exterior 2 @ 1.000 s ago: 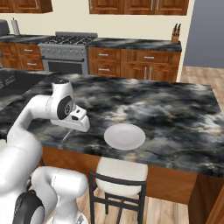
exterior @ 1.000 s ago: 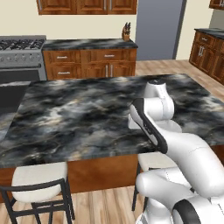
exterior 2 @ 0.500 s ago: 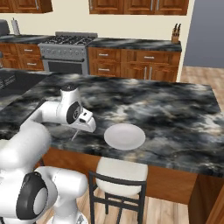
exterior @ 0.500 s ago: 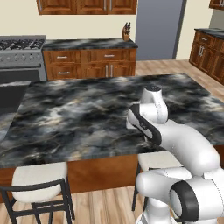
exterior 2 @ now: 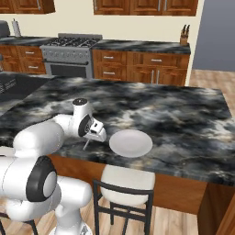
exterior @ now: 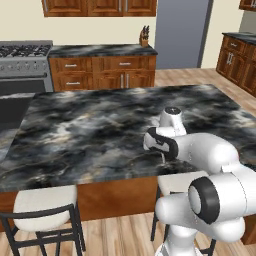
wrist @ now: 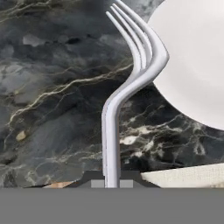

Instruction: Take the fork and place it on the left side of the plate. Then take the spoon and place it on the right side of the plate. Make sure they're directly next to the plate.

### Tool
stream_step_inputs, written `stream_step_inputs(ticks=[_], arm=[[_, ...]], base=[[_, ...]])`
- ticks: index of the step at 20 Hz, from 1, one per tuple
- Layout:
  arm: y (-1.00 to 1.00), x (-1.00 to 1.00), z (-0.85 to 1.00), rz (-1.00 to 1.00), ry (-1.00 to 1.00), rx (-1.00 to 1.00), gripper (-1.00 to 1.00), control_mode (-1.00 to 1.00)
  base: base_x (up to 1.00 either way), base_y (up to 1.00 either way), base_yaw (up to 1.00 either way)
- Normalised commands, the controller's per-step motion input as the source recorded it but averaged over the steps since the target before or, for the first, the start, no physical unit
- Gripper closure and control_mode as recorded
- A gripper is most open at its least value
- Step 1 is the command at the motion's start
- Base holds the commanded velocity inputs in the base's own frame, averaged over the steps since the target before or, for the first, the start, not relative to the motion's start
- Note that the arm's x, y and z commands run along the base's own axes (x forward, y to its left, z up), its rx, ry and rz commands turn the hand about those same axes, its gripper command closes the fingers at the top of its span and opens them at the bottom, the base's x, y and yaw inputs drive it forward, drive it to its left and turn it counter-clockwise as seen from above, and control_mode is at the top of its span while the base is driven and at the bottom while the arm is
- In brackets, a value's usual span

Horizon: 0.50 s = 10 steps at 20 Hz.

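Left base view: white arm fills lower right of frame, bent over the near edge of the dark marbled island counter (exterior: pixel 100 130). Gripper (exterior: pixel 162 152) sits right of centre, mostly hidden by the wrist; a thin sliver of the fork (exterior: pixel 163 158) hangs under it. A cream-seated stool (exterior: pixel 42 205) at lower left, a second stool seat partly behind the arm. Stove (exterior: pixel 22 60) at upper left, wood cabinets along the back wall, knife block (exterior: pixel 144 36) top centre, grey fridge (exterior: pixel 180 32) upper right.

Right base view: arm comes up from lower left. Gripper (exterior 2: pixel 94 133) left of centre, low over the counter's near edge, fork (exterior 2: pixel 86 144) slanting down from it as a thin grey line whose lower end is at the marble. Plate (exterior 2: pixel 131 142), plain white and round, lies flat just right of the gripper, near the counter edge; fork is left of it, apart from the rim. Stool (exterior 2: pixel 121 188) below the plate. Stove (exterior 2: pixel 71 55) upper left, knife block (exterior 2: pixel 184 34) upper right.

Hand view: fingertips pinched on the fork (wrist: pixel 127 83) handle at bottom centre. Fork is pale silver-grey, slim handle curving to four prongs pointing toward top of frame. Prongs overlap the plate (wrist: pixel 197 61) rim in the picture; can't tell if they touch. Plate takes the upper right. Dark veined counter (wrist: pixel 52 87) left and below; stool seat (wrist: pixel 183 177) at lower right.
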Motion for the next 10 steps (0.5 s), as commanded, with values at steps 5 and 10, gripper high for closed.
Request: stream_step_inputs(ticks=[5,10], arm=[[-0.02,0.49,-0.23,0.00,0.00,0.00,1.00,-1.00],[0.00,0.28,-0.22,0.00,0.00,0.00,1.00,-1.00]], base=[[0.00,0.00,0.00],[0.00,0.00,0.00]])
